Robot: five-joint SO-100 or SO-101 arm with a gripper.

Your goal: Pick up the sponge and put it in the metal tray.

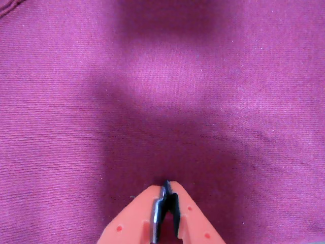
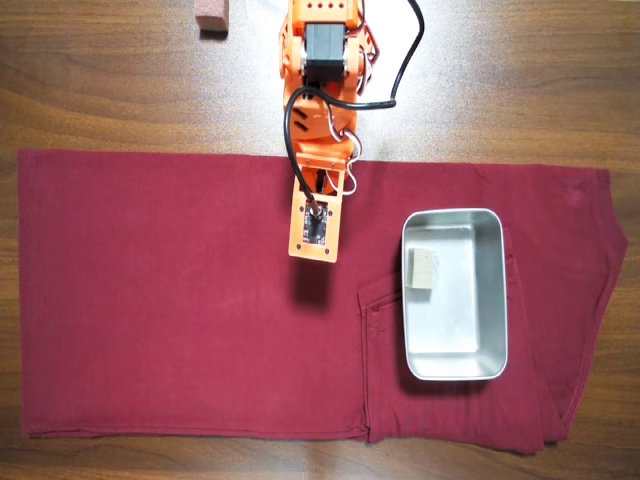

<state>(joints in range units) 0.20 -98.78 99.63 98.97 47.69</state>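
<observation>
In the overhead view the small pale beige-grey cube-like sponge lies inside the shiny silver rectangular metal tray, against its left wall in the upper half. The tray sits at the right of the frame on a dark red cloth that covers most of a brown wooden table. The orange robot arm reaches down from the top centre, well apart from the tray, its end hanging over bare cloth. A reddish-brown block rests on the wood at the upper left of the arm. In the wrist view the orange two-finger gripper enters from the bottom edge, its jaws pressed together and empty above the cloth.
</observation>
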